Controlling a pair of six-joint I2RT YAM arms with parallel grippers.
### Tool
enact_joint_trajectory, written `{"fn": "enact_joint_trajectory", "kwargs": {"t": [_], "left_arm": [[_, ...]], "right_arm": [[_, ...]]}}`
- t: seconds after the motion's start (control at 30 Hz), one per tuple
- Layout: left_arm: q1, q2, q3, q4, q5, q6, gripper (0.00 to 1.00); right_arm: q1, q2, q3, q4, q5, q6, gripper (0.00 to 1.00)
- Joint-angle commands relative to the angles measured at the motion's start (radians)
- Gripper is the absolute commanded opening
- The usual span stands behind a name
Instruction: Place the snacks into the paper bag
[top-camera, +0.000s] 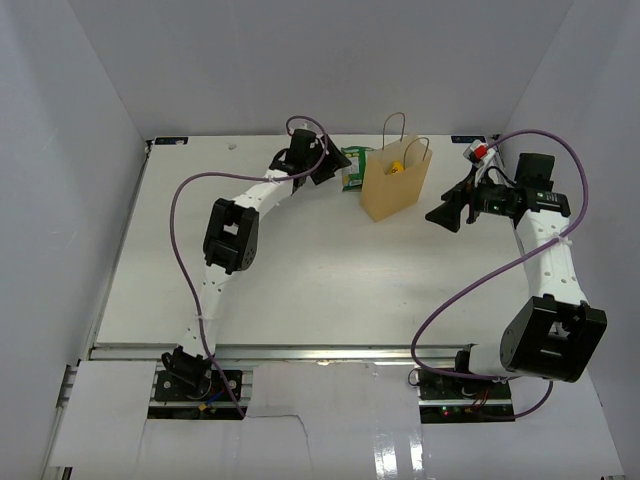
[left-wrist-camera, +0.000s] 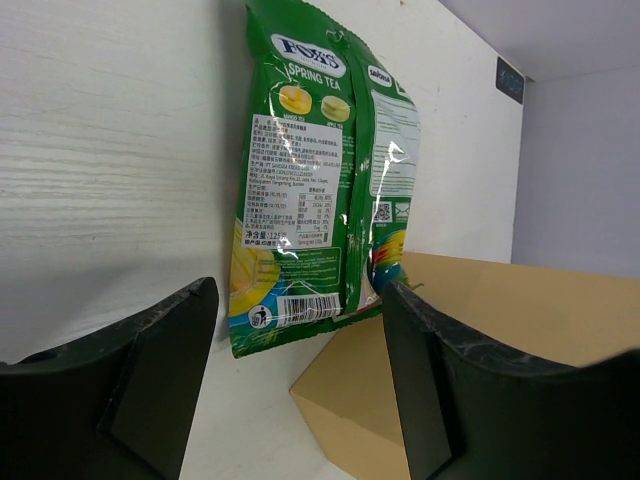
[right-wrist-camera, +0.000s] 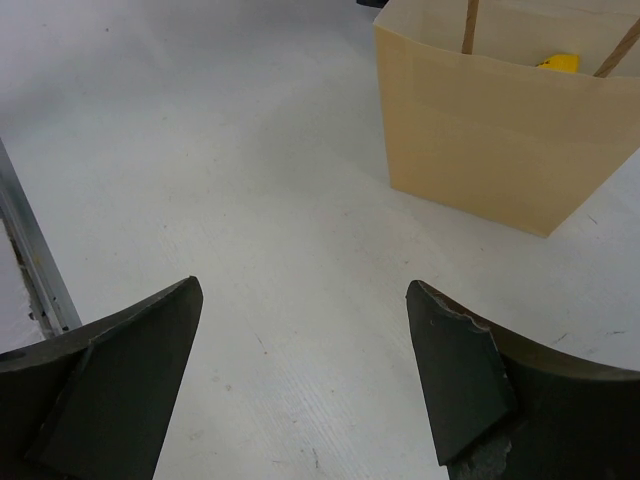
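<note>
The green Fox's pouch (left-wrist-camera: 310, 170) lay just beside the paper bag (top-camera: 397, 190). The left gripper (left-wrist-camera: 300, 300) held its fingers apart around it (the right gripper (right-wrist-camera: 300, 300) was spread too). It should squeeze the middle snugly.

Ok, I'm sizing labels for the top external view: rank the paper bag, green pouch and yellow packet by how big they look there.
1. paper bag, clearly largest.
2. green pouch, next to the bag.
3. yellow packet, smallest as seen, but only a bit shows inside the bag, so its real size is unsure.
</note>
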Motion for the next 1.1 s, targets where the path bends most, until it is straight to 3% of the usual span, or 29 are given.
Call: {"fn": "enact_joint_trajectory", "kwargs": {"t": [0.0, 0.53, 1.07], "left_arm": [[-0.031, 0.003, 0.05, -0.021, -0.074, 0.054, 0.77], [-0.085, 0.055, 0.1, -0.079, -0.198, 0.119, 0.75], [-0.123, 0.095, 0.1, -0.196, -0.245, 0.214, 0.59]], "right_arm": [[-0.005, -0.018, -0.012, 0.035, -0.021, 0.033, 0.89], [-0.005, -0.043, -0.053, 0.059, -0.038, 0.051, 0.89], [-0.01, -0.043, -0.049, 0.062, -0.047, 0.059, 0.89]]}}
